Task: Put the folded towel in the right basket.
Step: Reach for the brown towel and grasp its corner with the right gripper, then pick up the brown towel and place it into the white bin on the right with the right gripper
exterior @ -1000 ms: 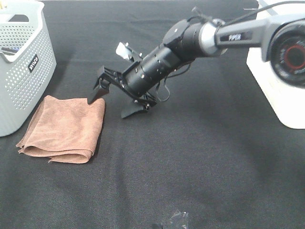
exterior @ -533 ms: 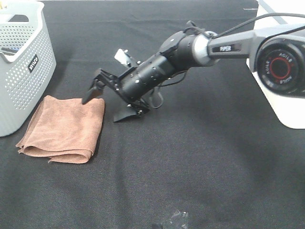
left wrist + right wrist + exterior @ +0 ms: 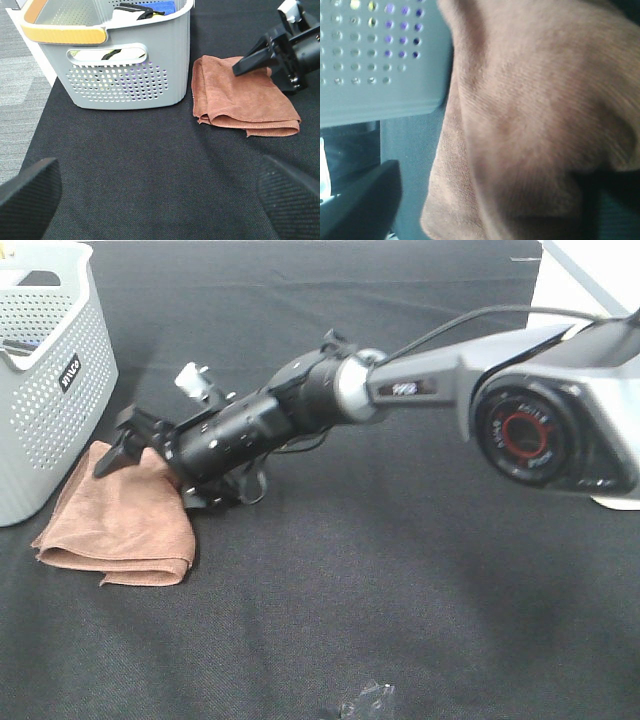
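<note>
The folded brown towel (image 3: 115, 520) lies on the black table beside the grey basket (image 3: 45, 380) at the left. It also shows in the left wrist view (image 3: 240, 97) and fills the right wrist view (image 3: 535, 100). My right gripper (image 3: 165, 472) reaches across to the left and is open. One finger sits over the towel's far edge and the other by its right edge. It also shows in the left wrist view (image 3: 272, 70). My left gripper (image 3: 160, 200) is open and empty, well short of the towel. The right basket is mostly hidden behind my right arm.
The grey basket (image 3: 125, 65) has an orange handle (image 3: 65, 34) and holds several items. It stands close to the towel's left edge, and its perforated wall shows in the right wrist view (image 3: 375, 60). A white base (image 3: 615, 502) shows at the right edge.
My right arm has swung left and down. Its open fingers went from beside the towel's top right corner to over the towel. The towel's far right part has been pushed left and bunched up.
</note>
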